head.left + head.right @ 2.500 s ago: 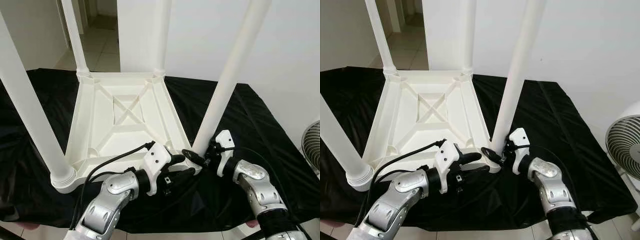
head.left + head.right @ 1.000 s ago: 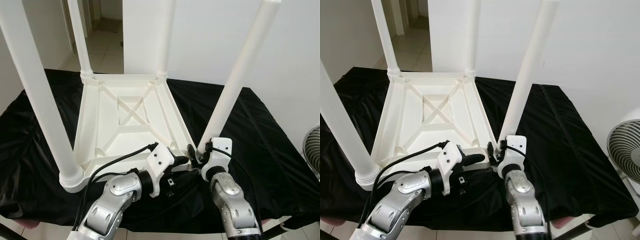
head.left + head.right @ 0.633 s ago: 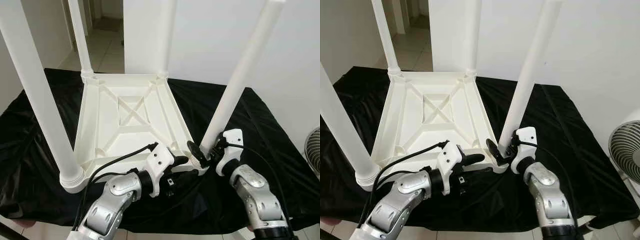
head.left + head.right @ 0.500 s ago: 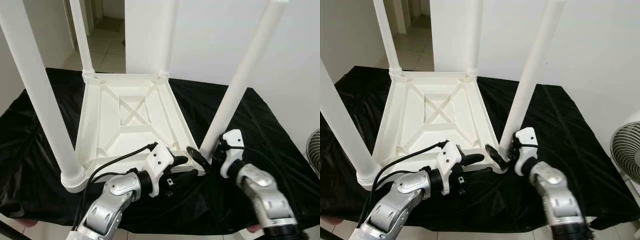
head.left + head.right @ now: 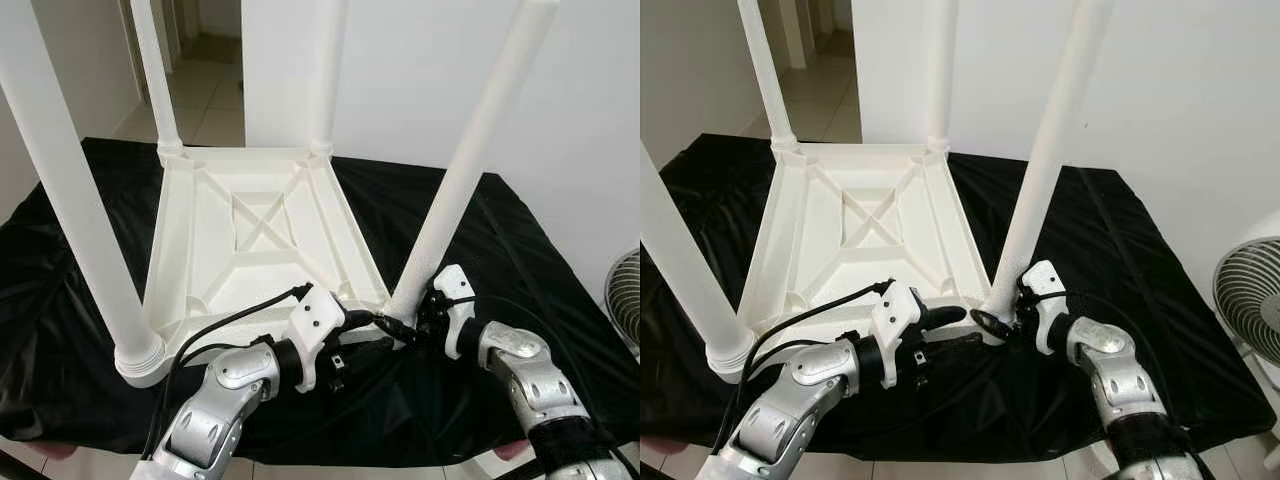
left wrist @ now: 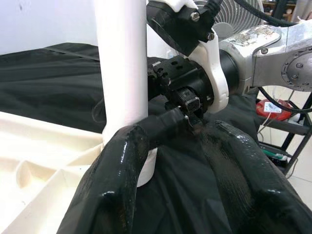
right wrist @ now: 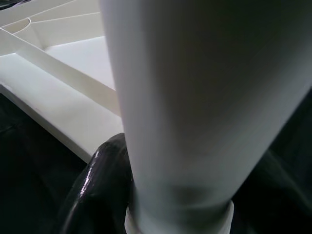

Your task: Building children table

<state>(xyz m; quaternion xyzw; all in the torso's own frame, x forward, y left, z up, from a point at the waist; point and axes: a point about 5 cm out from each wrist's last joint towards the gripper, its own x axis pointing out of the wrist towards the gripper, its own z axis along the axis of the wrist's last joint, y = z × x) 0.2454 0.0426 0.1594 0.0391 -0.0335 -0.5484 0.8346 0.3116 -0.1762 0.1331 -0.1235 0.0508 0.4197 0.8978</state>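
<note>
A white plastic children's table (image 5: 200, 250) lies upside down on a black cloth (image 5: 500, 240), its legs pointing up. The near right leg (image 5: 460, 190) leans to the right in its corner socket. My right gripper (image 5: 405, 325) is shut on the base of this leg, and one black finger (image 7: 105, 180) presses against it in the right wrist view. My left gripper (image 5: 362, 332) sits at the table's near edge beside the same corner. It is open, with its fingers (image 6: 117, 175) spread next to the socket, facing the right gripper.
The near left leg (image 5: 80, 230) stands thick and close on my left, and two far legs (image 5: 150, 70) rise at the back. A fan (image 5: 1250, 300) stands off the right edge. A doorway with tiled floor (image 5: 205, 90) opens behind the white wall.
My right gripper was already at the base of the near right leg and has shifted only slightly. The left gripper has held still. The camera shifted slightly.
</note>
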